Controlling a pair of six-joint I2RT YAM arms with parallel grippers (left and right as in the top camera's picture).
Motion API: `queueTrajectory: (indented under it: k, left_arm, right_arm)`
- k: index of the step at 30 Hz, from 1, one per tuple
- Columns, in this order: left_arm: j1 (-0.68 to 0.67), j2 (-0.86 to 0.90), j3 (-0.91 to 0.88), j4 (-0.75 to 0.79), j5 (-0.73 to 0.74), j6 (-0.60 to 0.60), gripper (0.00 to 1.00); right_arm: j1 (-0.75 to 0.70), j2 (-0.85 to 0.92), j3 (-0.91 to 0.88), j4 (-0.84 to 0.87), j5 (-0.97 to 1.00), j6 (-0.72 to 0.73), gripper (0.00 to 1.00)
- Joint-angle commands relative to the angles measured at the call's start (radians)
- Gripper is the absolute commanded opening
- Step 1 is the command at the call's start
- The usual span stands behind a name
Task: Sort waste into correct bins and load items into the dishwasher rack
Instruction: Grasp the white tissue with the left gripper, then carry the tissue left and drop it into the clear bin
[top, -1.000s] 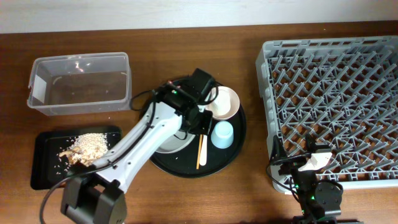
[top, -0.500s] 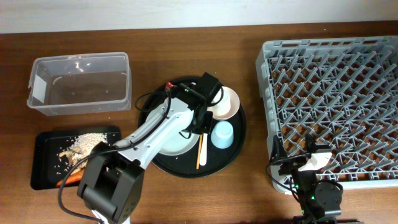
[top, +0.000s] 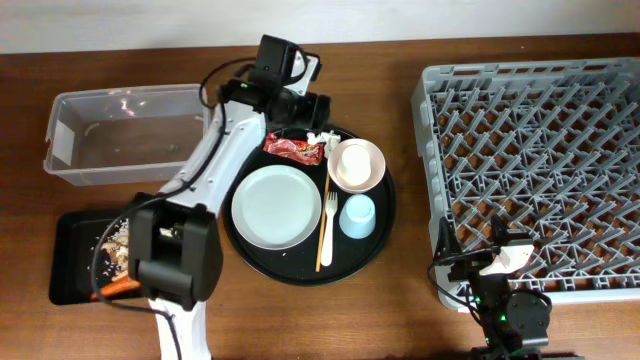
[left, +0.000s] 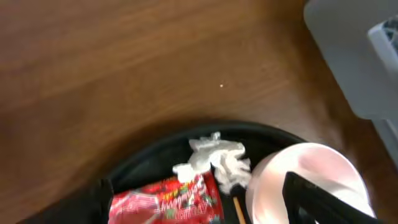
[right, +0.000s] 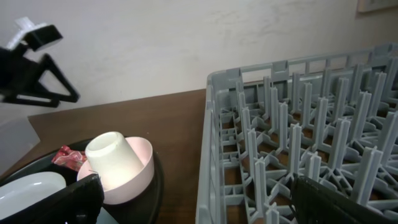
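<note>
The brown wooden surface (top: 200, 60) runs under a pale wall strip. Rice and carrot scraps (top: 116, 238) already lie in the shallow black tray (top: 62, 228), so the step in hand looks like the dry waste. The red wrapper (top: 294, 148) and white tissue (top: 320, 138), touching each other, sit at the upper edge of the round black tray (top: 300, 278).

The left jaws hang wide and empty above them. The right jaws, also wide and empty, wait by the rack (top: 540, 150) at lower right.

Next, I judge, comes a drop onto one scrap, a close, and a carry to the clear tub (top: 60, 150) at upper left.

The room is tight: the pink bowl (top: 377, 172) crowds the tissue, with the chopstick (top: 321, 240) tip alongside. Bare surface lies above the round tray and toward the tub.
</note>
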Motion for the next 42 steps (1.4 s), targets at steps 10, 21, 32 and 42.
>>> queueTrajectory:
  k: [10, 21, 32, 42]
  left_arm:
    - [-0.067, 0.232, 0.013, 0.080, -0.077, 0.093, 0.64]
    - [-0.103, 0.219, 0.019, 0.061, -0.164, 0.055, 0.06]
    - [0.020, -0.077, 0.019, -0.044, -0.039, -0.084, 0.01]
    - [0.212, -0.156, 0.056, -0.098, -0.195, -0.245, 0.01]
  right_arm:
    - [-0.006, -0.006, -0.005, -0.005, 0.002, -0.007, 0.99]
    - [-0.006, -0.006, -0.005, -0.005, 0.002, -0.007, 0.99]
    - [-0.006, -0.006, -0.005, -0.005, 0.002, -0.007, 0.99]
    - [-0.006, -0.006, -0.005, -0.005, 0.002, -0.007, 0.99]
